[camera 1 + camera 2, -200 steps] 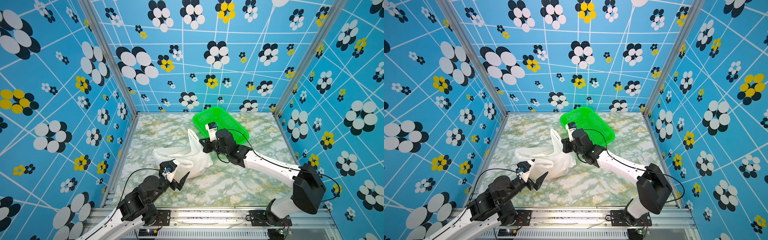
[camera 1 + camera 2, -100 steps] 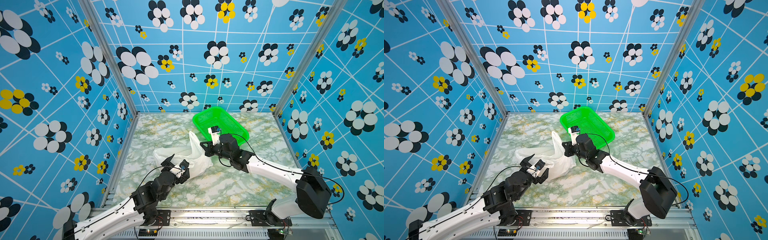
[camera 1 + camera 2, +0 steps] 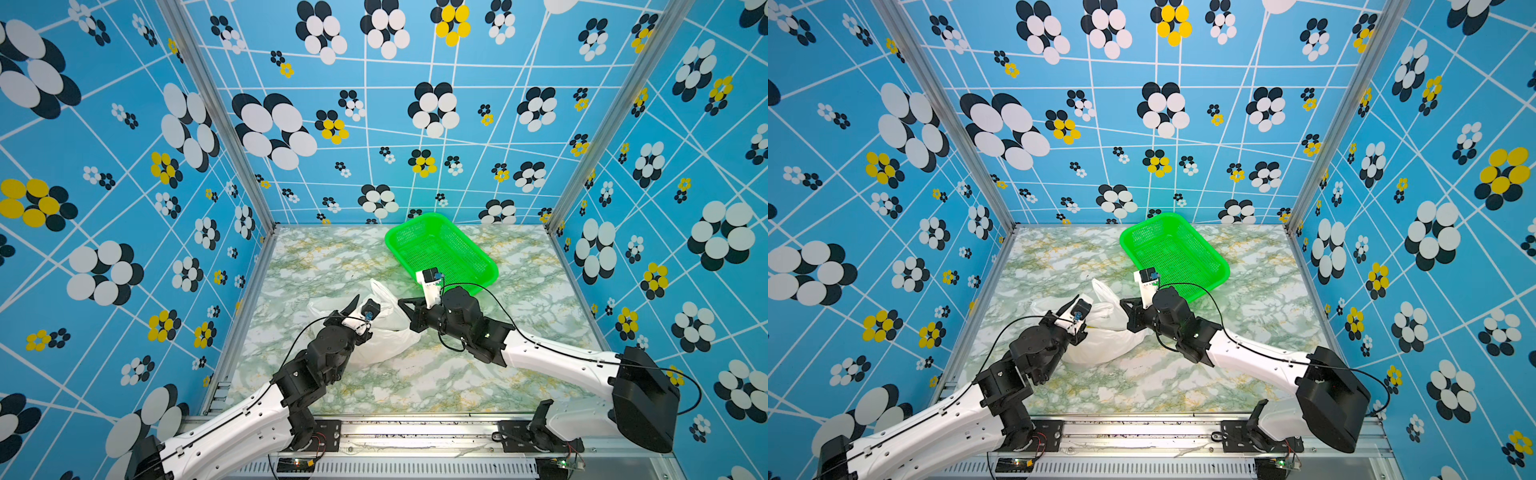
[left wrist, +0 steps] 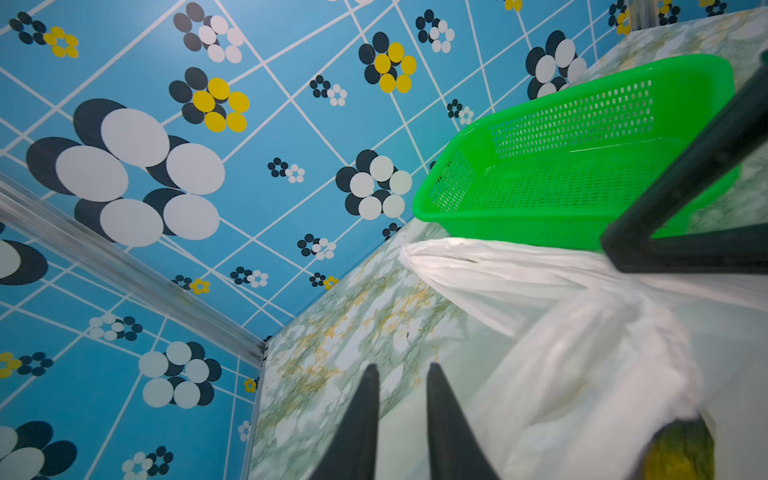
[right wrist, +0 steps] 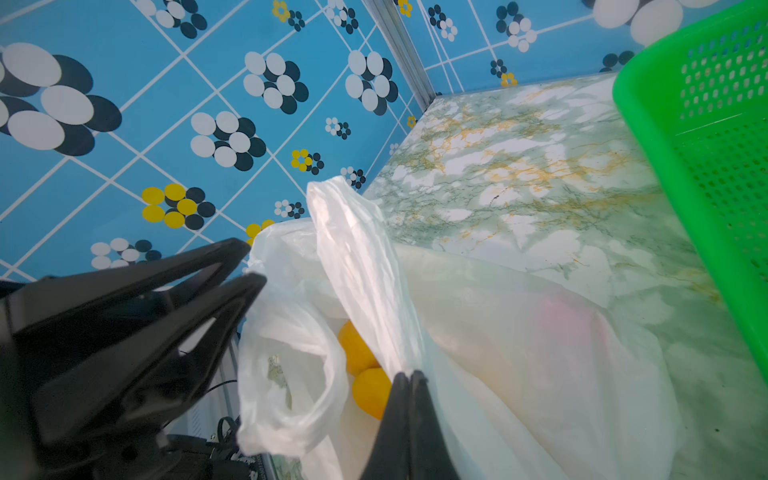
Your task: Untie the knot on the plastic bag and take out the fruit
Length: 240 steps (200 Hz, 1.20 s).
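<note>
Left gripper [image 4: 401,370], lower left of centre in both top views, has its black fingers drawn nearly together, with only a slit between them and nothing in it. Its tips are over the plastic bag [image 3: 386,340]; whether they touch it cannot be told. Bare marbled table [image 3: 436,382] lies open below the bag and out toward the right wall. Right gripper [image 5: 409,376], just right of centre, is pinched tight on a strip of the bag's film at its right side. The bag slumps at mid-frame, crinkled and translucent, with its mouth gaping and a handle loop drooping. Yellow fruit [image 5: 370,392] shows inside as two ovals touching, and a pinkish blur shows through the film. Farther back, up and right of centre, the green basket [image 4: 498,220] stands near the bag, close to the back wall.
</note>
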### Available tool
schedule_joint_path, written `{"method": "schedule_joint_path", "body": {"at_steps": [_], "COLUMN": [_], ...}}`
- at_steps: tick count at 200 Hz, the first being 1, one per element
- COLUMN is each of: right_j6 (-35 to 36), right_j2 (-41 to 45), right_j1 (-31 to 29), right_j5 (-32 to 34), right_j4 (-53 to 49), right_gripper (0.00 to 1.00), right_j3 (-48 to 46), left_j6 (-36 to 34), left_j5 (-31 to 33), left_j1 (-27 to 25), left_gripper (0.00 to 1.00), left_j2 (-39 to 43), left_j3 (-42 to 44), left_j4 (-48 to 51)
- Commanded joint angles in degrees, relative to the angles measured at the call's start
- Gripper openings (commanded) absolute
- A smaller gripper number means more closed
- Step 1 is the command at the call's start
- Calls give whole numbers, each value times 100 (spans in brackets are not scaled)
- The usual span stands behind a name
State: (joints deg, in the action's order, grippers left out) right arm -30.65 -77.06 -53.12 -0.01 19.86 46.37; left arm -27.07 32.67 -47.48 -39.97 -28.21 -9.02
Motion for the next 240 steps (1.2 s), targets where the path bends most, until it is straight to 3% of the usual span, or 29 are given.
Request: {"method": "schedule_joint_path", "body": {"at_steps": [1, 7, 14, 22, 42, 63, 85, 123, 208, 240], "right_j6": [124, 133, 144, 150, 139, 121, 104, 60, -2, -2], "right_j2": [254, 290, 320, 339, 330, 264, 218, 209, 156, 125], "right_j1": [-39, -36, -40, -38, -40, -40, -40, -40, -46, -48], "right_j5": [420, 472, 523, 596, 726, 782, 748, 668, 582, 594], "right_j4": [182, 164, 131, 101, 115, 161, 168, 194, 230, 229], "right_gripper": [0, 0, 0, 0, 0, 0, 0, 0, 0, 0], "right_j3": [-179, -203, -213, -234, -289, -311, -281, -280, -278, -269], "left_j6": [418, 476, 492, 509, 506, 563, 678, 650, 125, 25], "left_j5": [-691, -793, -822, -866, -1129, -1767, -2478, -2895, -1659, -1393], "left_j1": [378, 429, 444, 438, 435, 439, 440, 423, 151, 274], "left_gripper": [6, 14, 34, 49, 68, 71, 79, 87, 93, 84], "left_j2": [109, 156, 225, 340, 905, 1842, 2501, 2081, 113, -72], "left_j3": [-327, -343, -326, -272, -94, 41, 119, 97, -245, -266], "left_j4": [136, 239, 305, 373, 712, 1354, 1832, 2034, 1353, 871]}}
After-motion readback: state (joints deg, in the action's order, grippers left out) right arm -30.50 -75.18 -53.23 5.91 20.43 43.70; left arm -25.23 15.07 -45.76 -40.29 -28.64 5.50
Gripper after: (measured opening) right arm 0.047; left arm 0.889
